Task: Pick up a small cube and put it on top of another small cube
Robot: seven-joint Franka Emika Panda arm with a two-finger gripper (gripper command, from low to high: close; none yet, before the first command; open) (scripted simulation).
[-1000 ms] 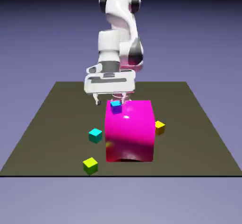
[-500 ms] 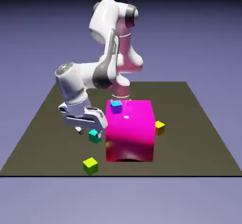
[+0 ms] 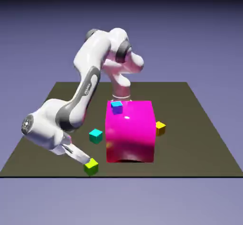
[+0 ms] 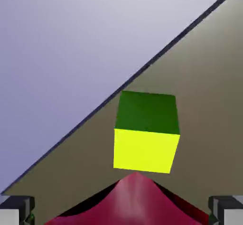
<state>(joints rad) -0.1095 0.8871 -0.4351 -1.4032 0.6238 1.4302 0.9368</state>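
Open jaws by the lime cube
The gripper [image 4: 121, 210] stands wide open, holding nothing — the lime cube [image 4: 146, 133] lies beyond the fingertips, centred between their lines in the hand view. It sits near the table's front edge, the teal cube [image 3: 96, 135] farther back.

So, exterior view, clock centred on the block [image 3: 129, 138]: top cube [image 3: 116, 107] sits on it, toward 11. The 9 o'clock cube [image 3: 96, 136] and 3 o'clock cube [image 3: 161, 128] are close by, while the 7 o'clock cube [image 3: 91, 167] is near the table's [image 3: 194, 148] 6 o'clock edge.
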